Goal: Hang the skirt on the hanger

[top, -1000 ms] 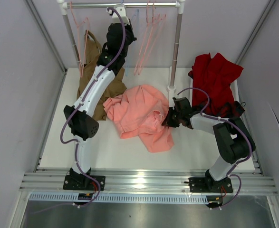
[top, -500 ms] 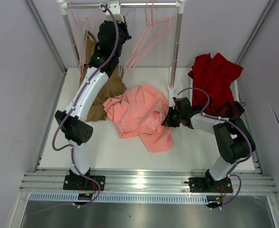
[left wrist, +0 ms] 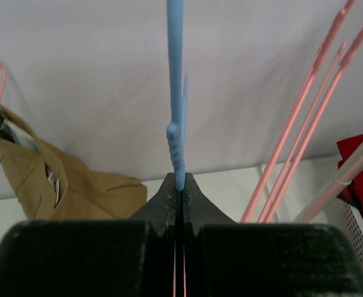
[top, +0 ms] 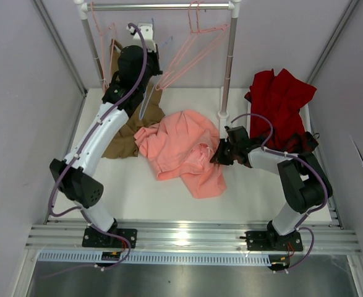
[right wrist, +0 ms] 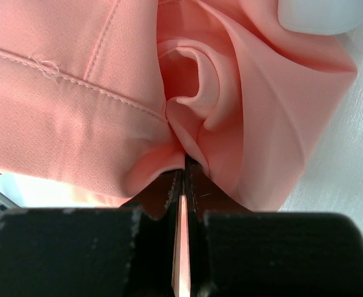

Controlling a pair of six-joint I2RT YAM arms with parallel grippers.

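Hanger (left wrist: 175,93) sits clamped in left tool (left wrist: 180,185), skirt (right wrist: 76,93) in right tool (right wrist: 182,167).

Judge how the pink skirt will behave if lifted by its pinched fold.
Probably floppy: the skirt lies crumpled in soft folds, so it should drape below the right tool. Likely light, being thin cloth. Held by one fold, it might slip.

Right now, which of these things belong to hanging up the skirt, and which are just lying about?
In the job: skirt, pinched by the right gripper; blue hanger, clamped in the left gripper.
Lying about: brown garment; red garment; pink hangers on the rail.
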